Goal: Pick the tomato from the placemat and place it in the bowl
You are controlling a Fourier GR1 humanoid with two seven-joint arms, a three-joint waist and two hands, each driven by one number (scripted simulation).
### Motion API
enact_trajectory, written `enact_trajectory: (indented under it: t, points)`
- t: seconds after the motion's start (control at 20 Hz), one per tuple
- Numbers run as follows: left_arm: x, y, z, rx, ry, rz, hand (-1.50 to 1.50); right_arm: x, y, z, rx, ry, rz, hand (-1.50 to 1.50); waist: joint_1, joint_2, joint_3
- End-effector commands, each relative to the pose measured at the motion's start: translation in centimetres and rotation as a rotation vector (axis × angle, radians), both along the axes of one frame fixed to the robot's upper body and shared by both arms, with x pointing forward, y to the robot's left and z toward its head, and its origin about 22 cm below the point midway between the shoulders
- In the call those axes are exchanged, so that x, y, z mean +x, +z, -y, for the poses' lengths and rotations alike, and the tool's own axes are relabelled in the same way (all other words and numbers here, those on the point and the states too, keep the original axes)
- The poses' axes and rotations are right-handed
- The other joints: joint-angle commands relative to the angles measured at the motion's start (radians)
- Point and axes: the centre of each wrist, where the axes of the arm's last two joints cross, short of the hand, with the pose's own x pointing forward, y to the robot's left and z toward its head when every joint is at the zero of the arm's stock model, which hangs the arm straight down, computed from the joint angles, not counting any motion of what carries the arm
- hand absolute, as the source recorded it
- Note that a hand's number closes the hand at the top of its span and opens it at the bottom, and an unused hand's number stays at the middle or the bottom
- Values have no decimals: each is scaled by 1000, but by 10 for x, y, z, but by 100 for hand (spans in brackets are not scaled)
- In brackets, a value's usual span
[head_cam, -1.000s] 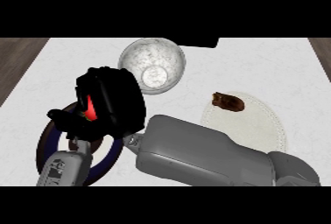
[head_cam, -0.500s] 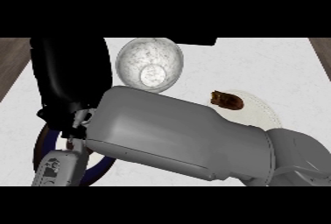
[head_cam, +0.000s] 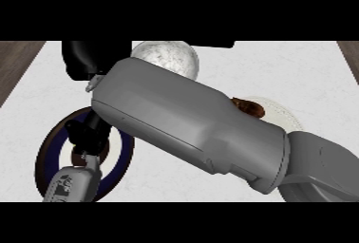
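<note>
right hand (head_cam: 95, 59): black, at the bowl's left rim; we cannot tell its fingers
left hand (head_cam: 82, 137): over the dark plate (head_cam: 52, 142); fingers unclear to us
bowl (head_cam: 172, 57): speckled, on the tabletop (head_cam: 280, 71)
tomato: hidden from us
placemat (head_cam: 284, 114): bears a brown item (head_cam: 249, 107)

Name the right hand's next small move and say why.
Probably ease the black right hand rightward over the speckled grey bowl: it sits just left of the bowl, and the dark blue round placemat's visible part shows no tomato.

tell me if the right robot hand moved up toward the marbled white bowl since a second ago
Yes. The black right robot hand has shifted up and away from the dark blue round placemat, now beside the marbled white bowl.
</note>
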Motion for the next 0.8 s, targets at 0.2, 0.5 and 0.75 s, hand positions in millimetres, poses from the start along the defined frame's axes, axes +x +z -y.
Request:
enact_trajectory:
  t: [0.2, 0.5, 0.75]
  points:
    - [0, 13, -2, 18, 16, 11, 0, 42, -29, 27, -102, -131, -34, 150, -4, 2, 2]
    - [7, 12, 12, 2, 3, 18, 0, 67, -76, 61, -142, -178, -42, 150, -4, 10, 3]
    - [2, 10, 7, 5, 20, 6, 0, 78, -116, 90, -146, -193, -110, 150, -14, 8, 4]
